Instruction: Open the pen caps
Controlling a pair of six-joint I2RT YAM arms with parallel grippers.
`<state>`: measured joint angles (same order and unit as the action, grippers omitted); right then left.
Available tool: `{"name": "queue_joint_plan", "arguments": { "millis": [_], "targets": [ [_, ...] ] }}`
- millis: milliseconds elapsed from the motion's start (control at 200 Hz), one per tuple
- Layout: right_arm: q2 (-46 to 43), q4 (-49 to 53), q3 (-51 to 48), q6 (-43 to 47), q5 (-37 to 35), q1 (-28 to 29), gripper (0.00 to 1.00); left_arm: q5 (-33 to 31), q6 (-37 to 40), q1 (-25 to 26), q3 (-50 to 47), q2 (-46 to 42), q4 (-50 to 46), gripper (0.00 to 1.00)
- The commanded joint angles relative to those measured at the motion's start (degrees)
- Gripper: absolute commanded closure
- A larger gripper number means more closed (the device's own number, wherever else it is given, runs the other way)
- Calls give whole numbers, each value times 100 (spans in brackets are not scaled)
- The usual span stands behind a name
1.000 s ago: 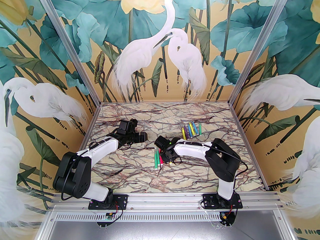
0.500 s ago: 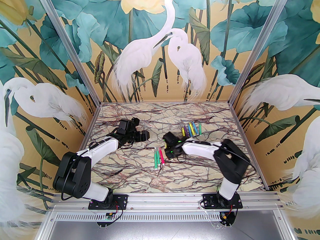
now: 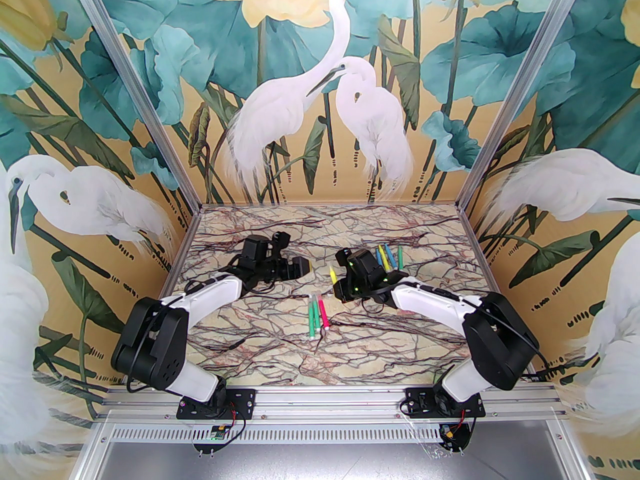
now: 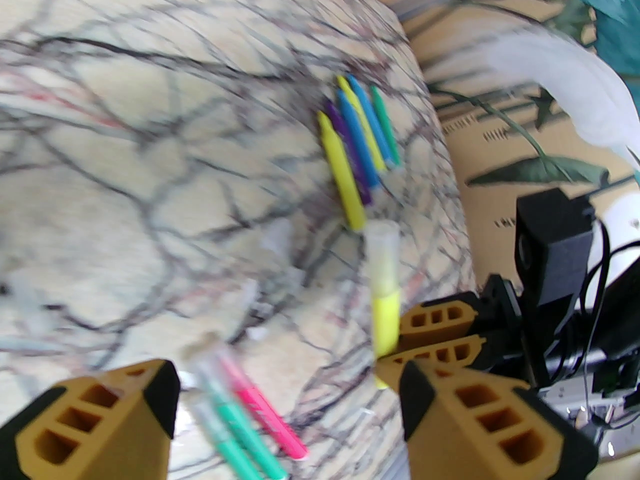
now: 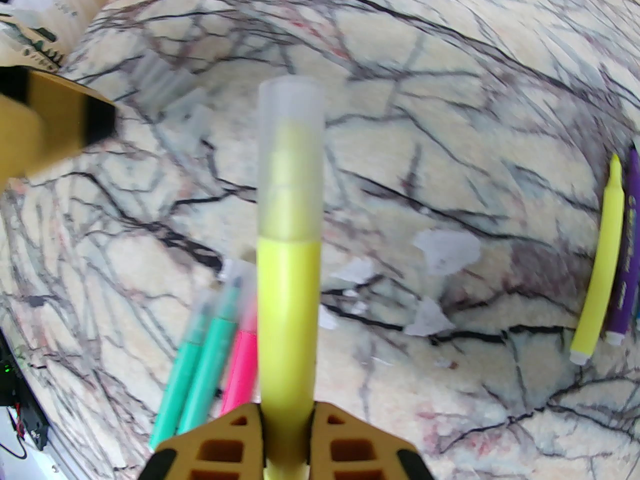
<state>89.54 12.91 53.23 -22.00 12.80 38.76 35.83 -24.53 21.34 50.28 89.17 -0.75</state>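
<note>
A: So, what has the right end effector [image 5: 287, 433] got?
B: It's clamped on a yellow pen [image 5: 287, 308], clear cap [image 5: 290, 133] still on its tip, held above the bench [image 3: 380, 353].
A: And the left end effector [image 4: 285, 403]?
B: Spread wide, nothing between its fingers, near that pen. Two green pens [image 3: 313, 320] and a pink pen [image 3: 323, 315] lie on the bench beneath.

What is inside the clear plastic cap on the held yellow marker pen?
The yellow marker pen's stepped front end shows through the clear plastic cap; its tip is hazy.
</note>
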Motion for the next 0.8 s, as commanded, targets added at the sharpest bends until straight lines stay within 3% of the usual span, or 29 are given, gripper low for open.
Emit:
{"name": "queue_joint_plan", "arguments": {
  "millis": [0, 330, 795],
  "targets": [
    [-196, -195, -55, 150, 247, 16, 97, 411, -100, 197, 234, 178, 344, 23],
    [-261, -208, -41, 184, 414, 9, 97, 609, -353, 399, 368, 485, 810, 25],
    [-226, -145, 22, 279, 549, 23, 98, 678, -581, 415, 645, 832, 950, 50]
  ]
}}
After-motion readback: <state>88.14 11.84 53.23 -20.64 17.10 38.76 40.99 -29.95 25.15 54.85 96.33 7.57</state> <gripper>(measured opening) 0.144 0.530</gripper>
